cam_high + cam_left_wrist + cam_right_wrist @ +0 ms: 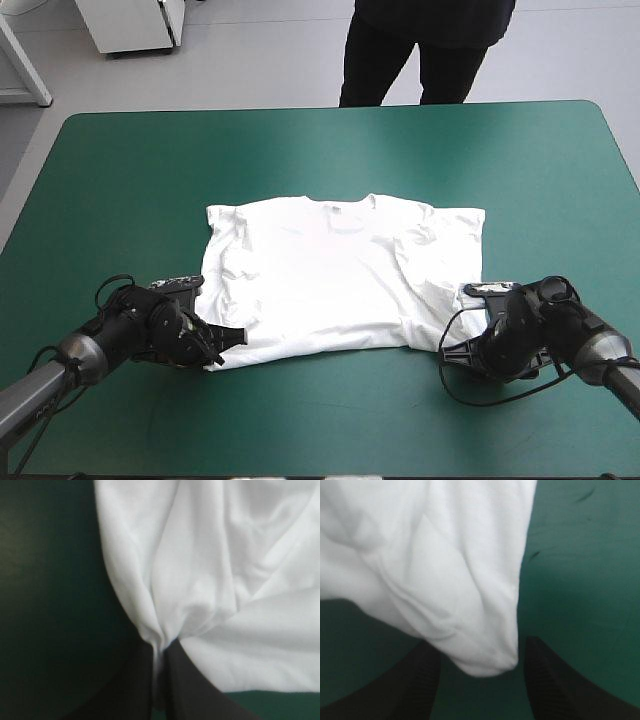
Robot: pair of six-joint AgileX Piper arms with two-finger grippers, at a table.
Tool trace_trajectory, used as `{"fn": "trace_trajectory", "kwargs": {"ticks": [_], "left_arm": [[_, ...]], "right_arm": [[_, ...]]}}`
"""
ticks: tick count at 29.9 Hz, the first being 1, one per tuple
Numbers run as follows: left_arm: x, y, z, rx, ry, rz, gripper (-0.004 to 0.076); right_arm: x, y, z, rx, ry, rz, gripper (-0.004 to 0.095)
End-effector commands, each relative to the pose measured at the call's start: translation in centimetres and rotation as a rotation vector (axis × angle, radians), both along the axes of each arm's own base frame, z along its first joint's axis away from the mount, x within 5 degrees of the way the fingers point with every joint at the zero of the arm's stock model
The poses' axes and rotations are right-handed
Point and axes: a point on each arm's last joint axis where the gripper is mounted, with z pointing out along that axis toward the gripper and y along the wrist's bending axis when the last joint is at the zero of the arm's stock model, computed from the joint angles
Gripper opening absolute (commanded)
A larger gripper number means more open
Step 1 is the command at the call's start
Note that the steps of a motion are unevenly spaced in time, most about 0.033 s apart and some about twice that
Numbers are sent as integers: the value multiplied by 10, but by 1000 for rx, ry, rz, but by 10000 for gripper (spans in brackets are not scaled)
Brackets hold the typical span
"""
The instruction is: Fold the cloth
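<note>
While the white T-shirt point(340, 275) lies spread flat mid-worktop point(330, 150), collar toward the far edge, I have an arm at each of its near corners. My left gripper point(160, 652) is clenched on the near left hem corner, with cloth bunching into folds between the black fingers. My right gripper point(481, 644) stands released, fingers apart, the near right corner lying between them. From above, each wrist hides its own fingertips. Both wrist cameras cut the shirt off, showing rumpled white and the black fingers against teal-green cover.
</note>
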Motion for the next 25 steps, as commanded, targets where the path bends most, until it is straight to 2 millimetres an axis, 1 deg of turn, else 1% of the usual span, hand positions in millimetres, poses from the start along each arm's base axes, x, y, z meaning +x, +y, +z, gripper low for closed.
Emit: {"fn": "trace_trajectory", "kwargs": {"ticks": [1, 5, 7, 10, 12, 16, 17, 21, 25], "left_arm": [[-5, 7, -20, 82, 59, -38, -22], [-1, 5, -17, 79, 44, -60, -22], [2, 4, -13, 73, 29, -59, -22], [7, 2, -8, 65, 6, -59, -22], [10, 1, -4, 59, -8, -58, -22], [13, 0, 0, 55, -19, -58, -22], [13, 0, 0, 55, -19, -58, -22], [13, 0, 0, 55, -19, -58, -22], [12, 0, 0, 62, -5, -63, -22]], "right_arm": [[8, -1, 7, 11, -105, -29, 496], [13, -1, 6, -2, -143, -19, 457], [16, -1, 0, -17, -123, -17, 425], [20, 1, -11, -36, -74, -17, 351], [22, 2, -18, -44, -45, -19, 264], [24, 2, -23, -55, -15, -23, 10], [23, 2, -23, -55, -13, -29, -13], [21, 1, -23, -62, 6, -29, -14], [18, 0, -12, -57, -9, -32, -17]]}}
